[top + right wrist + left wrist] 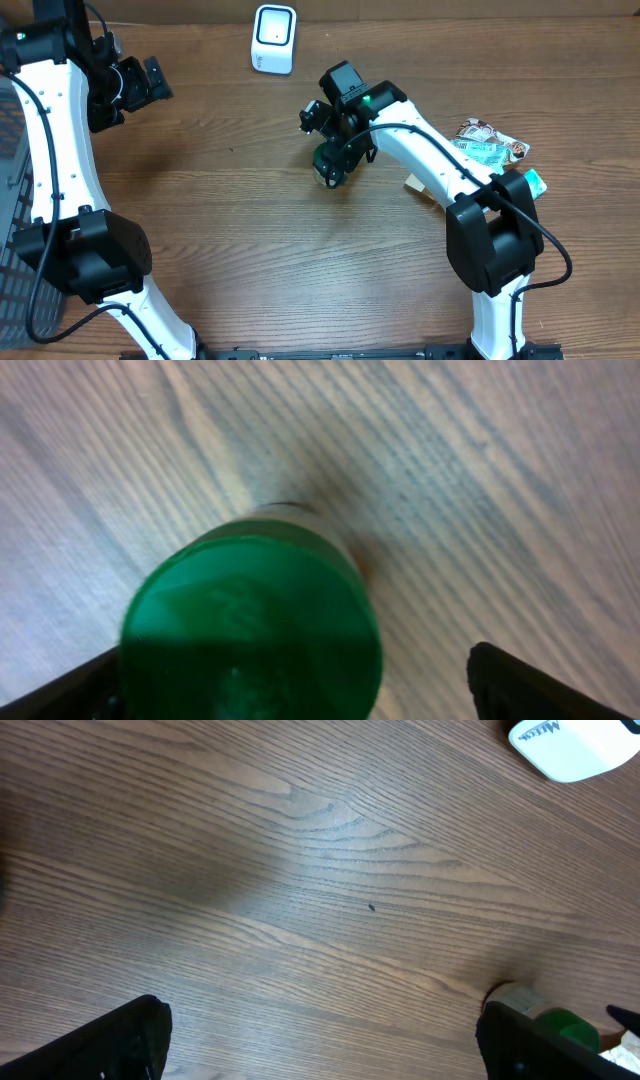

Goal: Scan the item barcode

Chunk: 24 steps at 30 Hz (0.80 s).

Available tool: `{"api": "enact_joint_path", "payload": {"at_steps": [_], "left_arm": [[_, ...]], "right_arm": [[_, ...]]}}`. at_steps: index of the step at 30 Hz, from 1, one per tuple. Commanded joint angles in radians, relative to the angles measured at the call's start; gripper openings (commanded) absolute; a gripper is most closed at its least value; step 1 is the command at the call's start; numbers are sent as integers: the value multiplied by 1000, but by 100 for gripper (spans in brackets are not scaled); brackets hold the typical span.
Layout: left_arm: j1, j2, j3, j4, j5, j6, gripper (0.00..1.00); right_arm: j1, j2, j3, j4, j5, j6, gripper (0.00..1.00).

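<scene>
- The right gripper (295,670) has its jaws spread wide, one finger (540,685) showing at each bottom corner of the wrist view.
- The bottle (250,625) sits between them with its green cap facing up at the camera. It's closer to the left-hand finger, and I can't tell if it touches. There's a clear gap on the other side, so nothing's clamped.
- From overhead, that gripper (335,150) hangs right over the bottle (328,170), around mid-table (250,220).
- The white scanner (273,38) stands at the far edge, well apart from the bottle.
- Some snack packets (492,146) lie off to the right by the arm's elbow.
- The left gripper (140,85) is over at the far left, jaws apart and holding nothing, with just bare wood under it.
- Its wrist view catches the scanner (580,745) in a corner.
- A dark basket (10,230) is at the left edge.
</scene>
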Motion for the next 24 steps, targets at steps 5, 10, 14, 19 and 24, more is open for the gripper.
{"api": "enact_joint_path", "payload": {"at_steps": [5, 10, 14, 19, 24], "left_arm": [[-7, -5, 2, 4, -10, 5, 100], [-7, -5, 2, 4, -10, 5, 100], [-7, -5, 2, 4, -9, 5, 100], [-7, -5, 2, 4, -10, 5, 100], [-7, -5, 2, 4, -10, 5, 99]], "right_arm": [[6, -13, 26, -1, -112, 257, 82], [7, -13, 26, 6, -111, 705, 69], [18, -13, 26, 6, 30, 1078, 57], [52, -13, 26, 27, 230, 1333, 62], [106, -13, 26, 84, 250, 1407, 94]]}}
